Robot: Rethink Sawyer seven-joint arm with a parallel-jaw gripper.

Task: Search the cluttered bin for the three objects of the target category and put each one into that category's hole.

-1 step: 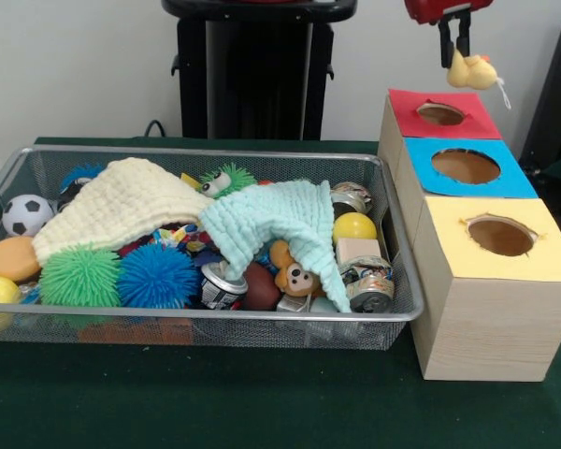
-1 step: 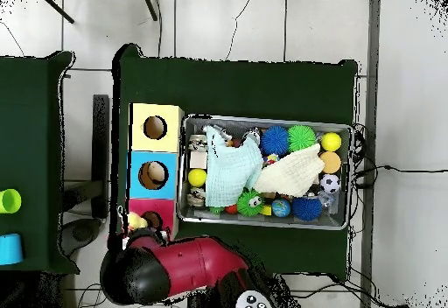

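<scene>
Dark green table cover [image 1: 262,393] on white tiled floor [image 2: 227,24], pale wall [image 1: 75,65]

The wire-mesh bin [image 1: 393,309] is packed almost wall to wall. A cream knitted cloth [image 1: 122,201] and a mint cloth [image 1: 271,220] drape over the middle and hide what lies beneath. The spiky green ball [image 1: 79,276] and spiky blue ball [image 1: 157,276] crowd the front left; crushed cans [image 1: 369,285] and a yellow ball [image 1: 354,225] fill the right end. Little bare mesh shows between them.

Above the bin the air is open. The three holes, red [image 1: 440,113], blue [image 1: 466,166] and yellow [image 1: 500,235], are all unblocked from above. The tool [image 1: 454,47] hangs over the red one with a yellow duck [image 1: 471,70] in its grip.

The green counter [image 1: 215,398] in front of the bin and boxes is bare.
</scene>
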